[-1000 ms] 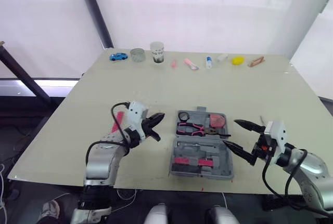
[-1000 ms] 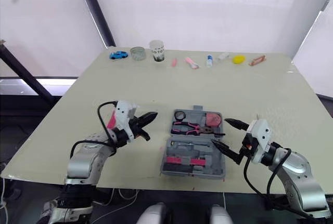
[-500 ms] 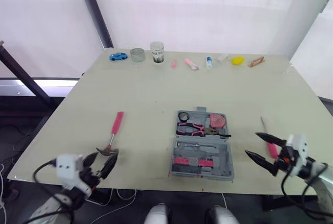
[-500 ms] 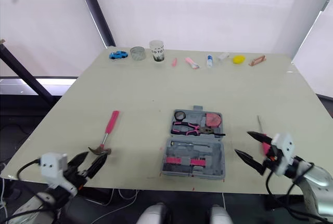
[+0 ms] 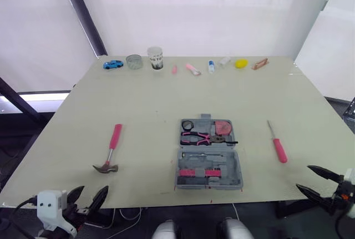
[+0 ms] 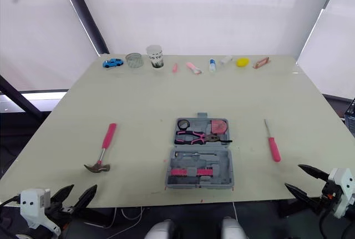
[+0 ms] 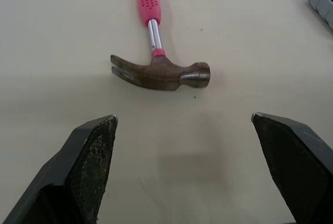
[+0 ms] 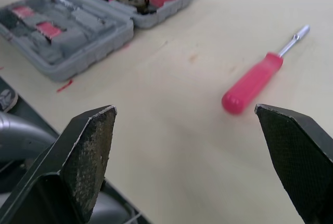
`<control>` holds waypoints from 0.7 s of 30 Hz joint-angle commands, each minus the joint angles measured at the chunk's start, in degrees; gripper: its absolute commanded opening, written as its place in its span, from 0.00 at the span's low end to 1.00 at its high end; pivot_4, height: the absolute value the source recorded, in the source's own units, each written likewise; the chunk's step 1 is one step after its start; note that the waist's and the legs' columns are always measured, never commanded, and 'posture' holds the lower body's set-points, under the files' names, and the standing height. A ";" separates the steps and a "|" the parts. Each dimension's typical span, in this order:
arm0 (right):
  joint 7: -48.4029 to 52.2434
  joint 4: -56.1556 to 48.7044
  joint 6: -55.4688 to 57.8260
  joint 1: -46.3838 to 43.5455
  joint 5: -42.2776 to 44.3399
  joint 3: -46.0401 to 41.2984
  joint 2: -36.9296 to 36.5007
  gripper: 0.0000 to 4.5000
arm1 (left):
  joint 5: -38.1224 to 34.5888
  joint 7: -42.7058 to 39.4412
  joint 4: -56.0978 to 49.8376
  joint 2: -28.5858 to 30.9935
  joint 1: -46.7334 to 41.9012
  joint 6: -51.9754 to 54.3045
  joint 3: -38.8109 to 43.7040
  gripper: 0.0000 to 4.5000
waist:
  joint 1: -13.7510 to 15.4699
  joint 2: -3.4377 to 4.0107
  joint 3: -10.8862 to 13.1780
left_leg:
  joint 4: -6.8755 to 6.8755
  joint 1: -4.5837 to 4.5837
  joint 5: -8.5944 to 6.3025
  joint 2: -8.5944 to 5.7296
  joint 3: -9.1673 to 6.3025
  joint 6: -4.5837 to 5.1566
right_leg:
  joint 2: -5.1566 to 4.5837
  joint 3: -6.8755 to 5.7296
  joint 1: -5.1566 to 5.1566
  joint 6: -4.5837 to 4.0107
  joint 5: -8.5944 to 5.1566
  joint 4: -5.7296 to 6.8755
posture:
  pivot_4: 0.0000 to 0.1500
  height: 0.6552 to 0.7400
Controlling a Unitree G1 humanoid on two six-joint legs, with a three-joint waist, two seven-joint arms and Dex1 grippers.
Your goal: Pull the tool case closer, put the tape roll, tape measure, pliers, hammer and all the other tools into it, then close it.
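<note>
The grey tool case (image 5: 237, 168) lies open at the middle of the near table. Its far half holds pink-handled pliers (image 5: 201, 137), a black tape roll (image 5: 187, 125) and a pink tape measure (image 5: 223, 127). A hammer (image 5: 110, 150) with a pink handle lies flat to the left of the case, and a pink screwdriver (image 5: 277, 142) lies to its right. My left gripper (image 5: 89, 194) hangs open at the near table edge, with the hammer (image 7: 156, 52) ahead of its empty fingers. My right gripper (image 5: 304, 177) is open near the front right corner, a short way from the screwdriver (image 8: 255, 84).
Small items line the far table edge: a blue toy car (image 5: 113, 64), a glass cup (image 5: 133, 61), a paper cup (image 5: 155, 57), a yellow object (image 5: 240, 63) and several small pieces between them. A dark pole (image 5: 83, 14) leans behind the table's far left.
Both arms drew back from beside the case to the near table edge. The left gripper went from shut to open. The camera view has shifted.
</note>
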 commanded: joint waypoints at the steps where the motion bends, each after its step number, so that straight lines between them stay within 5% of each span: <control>1: 0.35 -4.48 0.87 -1.24 2.05 0.21 0.17 1.00 | -2.06 1.20 -3.62 1.02 -0.70 0.54 0.32 0.98 | 0.14 0.00 0.00 | 0.00 0.00 0.00 0.01 -0.01 0.00 | 0.00 0.00 0.00 -0.01 0.00 0.00 | 1.00 1.00; 14: 1.77 -23.18 12.21 -15.76 5.39 13.71 0.78 1.00 | -3.12 13.97 -14.06 10.02 -14.45 18.77 -4.15 0.98 | 1.35 -0.02 0.03 | -0.18 0.00 0.01 -0.07 0.02 0.02 | -0.01 -0.01 0.05 -0.08 0.05 0.01 | 1.00 1.00; 21: 1.61 -27.76 17.22 -23.26 6.30 18.13 0.76 1.00 | -3.92 24.52 -13.91 14.23 -24.99 38.18 -4.89 0.98 | 1.57 -0.10 0.11 | -0.19 0.04 0.04 -0.12 -0.04 0.01 | 0.03 -0.08 0.07 -0.07 0.05 0.07 | 1.00 1.00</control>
